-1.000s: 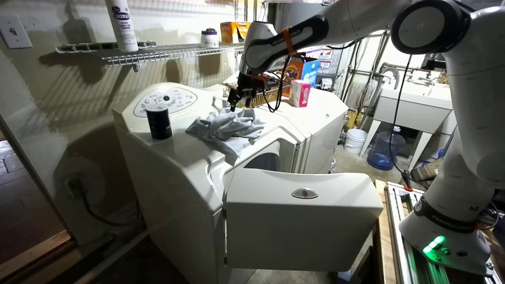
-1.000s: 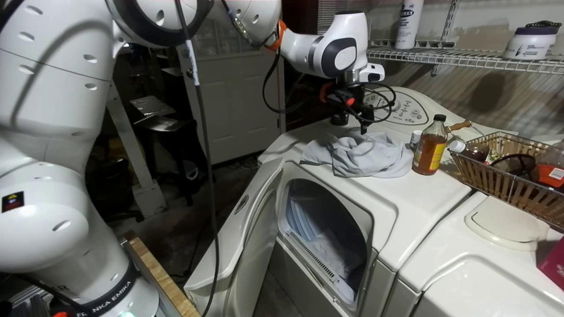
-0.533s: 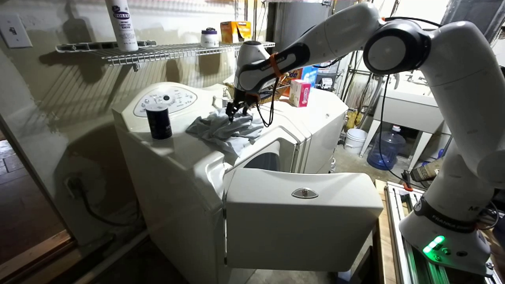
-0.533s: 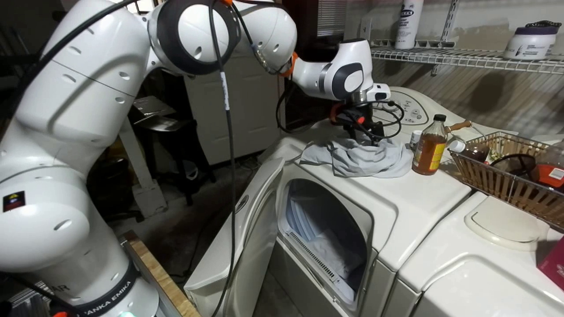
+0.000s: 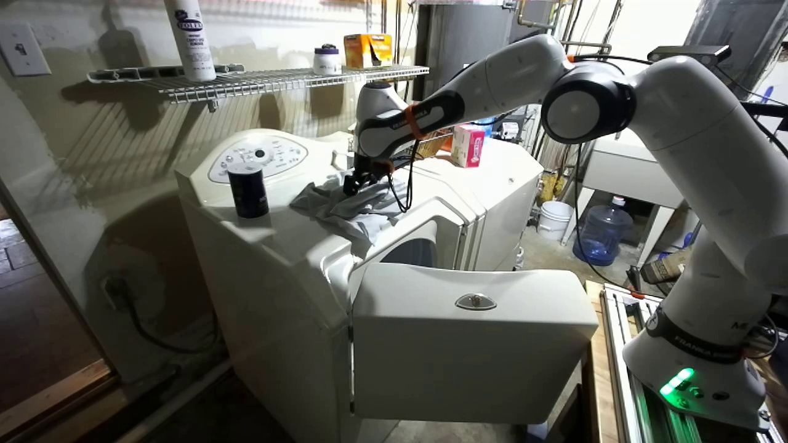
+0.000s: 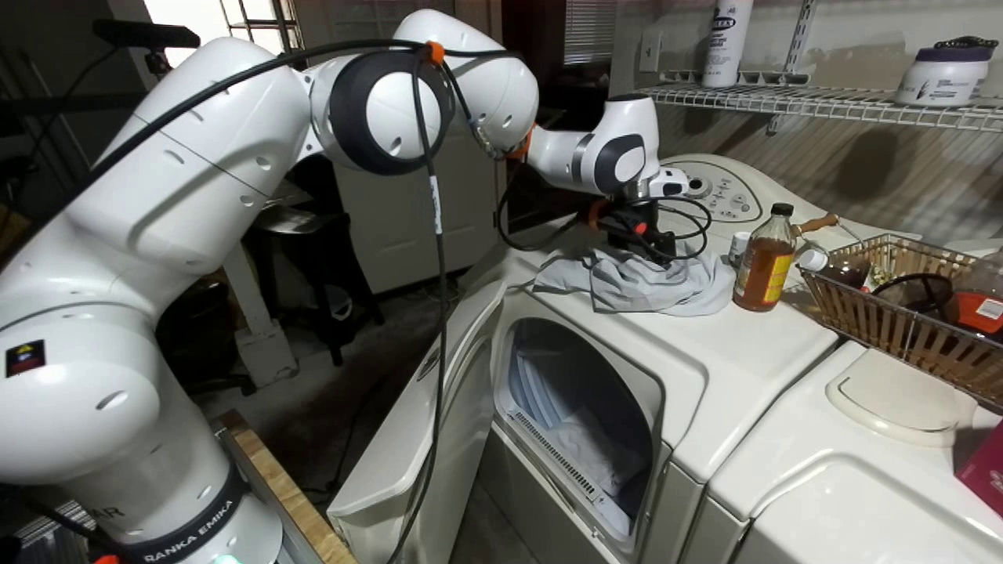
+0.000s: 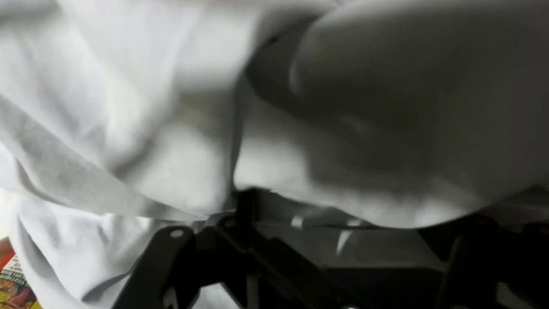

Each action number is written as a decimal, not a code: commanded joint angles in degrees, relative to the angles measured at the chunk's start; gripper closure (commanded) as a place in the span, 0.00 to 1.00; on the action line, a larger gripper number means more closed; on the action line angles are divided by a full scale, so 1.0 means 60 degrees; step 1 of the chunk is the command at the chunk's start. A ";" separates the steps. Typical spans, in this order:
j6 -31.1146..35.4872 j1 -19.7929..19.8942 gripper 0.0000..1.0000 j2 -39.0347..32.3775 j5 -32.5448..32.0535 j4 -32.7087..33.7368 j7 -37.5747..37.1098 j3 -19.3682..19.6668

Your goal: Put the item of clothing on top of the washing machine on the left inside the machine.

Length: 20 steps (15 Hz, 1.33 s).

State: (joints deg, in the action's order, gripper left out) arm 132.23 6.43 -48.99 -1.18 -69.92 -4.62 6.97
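Observation:
The item of clothing, a crumpled light grey cloth (image 5: 345, 212), lies on top of the cream-white washing machine (image 5: 271, 277) in both exterior views. My gripper (image 6: 646, 251) is down at the cloth's upper folds, with its fingertips partly sunk among them. Up close in the wrist view, folds of the cloth (image 7: 128, 141) fill most of the picture. There the jaws of my gripper (image 7: 343, 219) stand wide apart, and fabric bulges in between them without being pinched. The machine's front door (image 5: 474, 351) is swung out, and pale fabric (image 6: 588, 446) shows inside the drum.
A black canister (image 5: 248, 192) stands beside the cloth. On its other side are an amber bottle (image 6: 764, 262) and a wicker basket (image 6: 885, 294). A wire shelf (image 5: 277, 83) runs along the wall above. A narrower white appliance (image 6: 878, 493) adjoins the machine.
My arm has come down from above the cloth until the fingers are among its folds. The cloth keeps its place, apart from slight shifts under the gripper.

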 commanded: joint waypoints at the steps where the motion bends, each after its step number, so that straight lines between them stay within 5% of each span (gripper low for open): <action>1: -0.0984 0.0051 0.41 -0.0637 -0.0034 0.1090 0.0147 -0.0131; 9: -0.2469 0.0118 0.98 -0.0465 0.0243 0.1585 0.0152 -0.0440; 20: -0.2325 0.0084 0.99 0.0895 0.0682 0.0374 -0.0455 -0.0476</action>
State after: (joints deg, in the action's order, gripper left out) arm 118.66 6.95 -48.82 1.54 -62.69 -5.51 4.53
